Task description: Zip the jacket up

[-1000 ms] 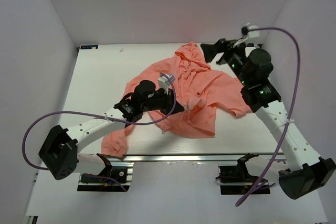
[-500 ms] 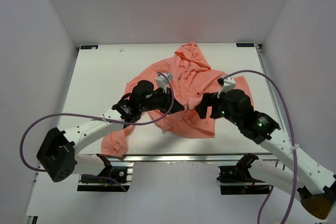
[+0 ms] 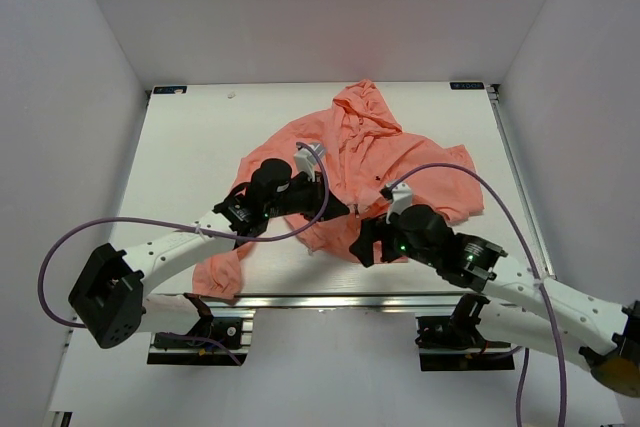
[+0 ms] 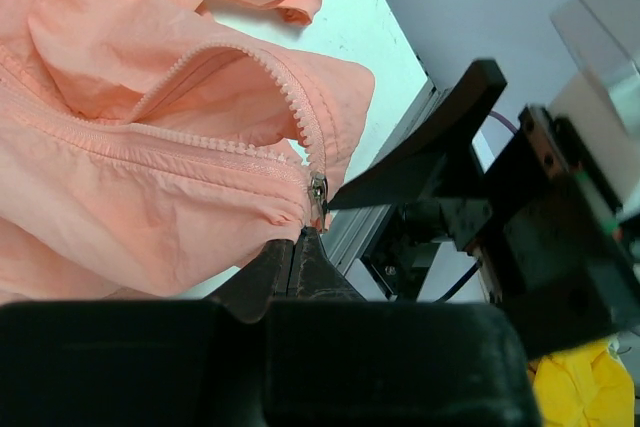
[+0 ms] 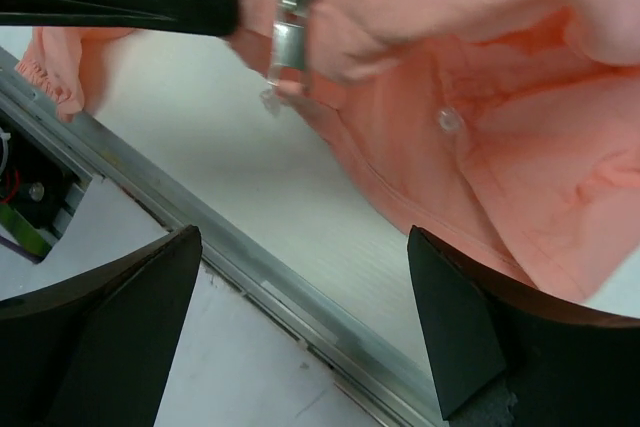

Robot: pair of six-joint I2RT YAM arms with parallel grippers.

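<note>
The salmon-pink jacket (image 3: pixel 385 162) lies spread on the table, hood at the far side, its front partly open. My left gripper (image 3: pixel 338 207) is shut on the jacket's bottom hem right below the metal zipper slider (image 4: pixel 318 190); its shut fingertips (image 4: pixel 304 239) pinch the fabric (image 4: pixel 150 167) and hold it a little off the table. My right gripper (image 3: pixel 362 245) is open and empty, just in front of that hem. In the right wrist view its gripper (image 5: pixel 302 237) frames bare table, with the slider (image 5: pixel 290 27) hanging above and the jacket (image 5: pixel 500 107) to the right.
The table's metal front rail (image 5: pixel 250 277) runs in front of my right gripper's fingers. The white table (image 3: pixel 190 147) has walls on three sides. A jacket sleeve (image 3: pixel 218 265) trails toward the front left edge under my left arm.
My right arm has swung from the far right by the hood down to the jacket's front hem, close to my left gripper. The left gripper has stayed shut and barely moved.
</note>
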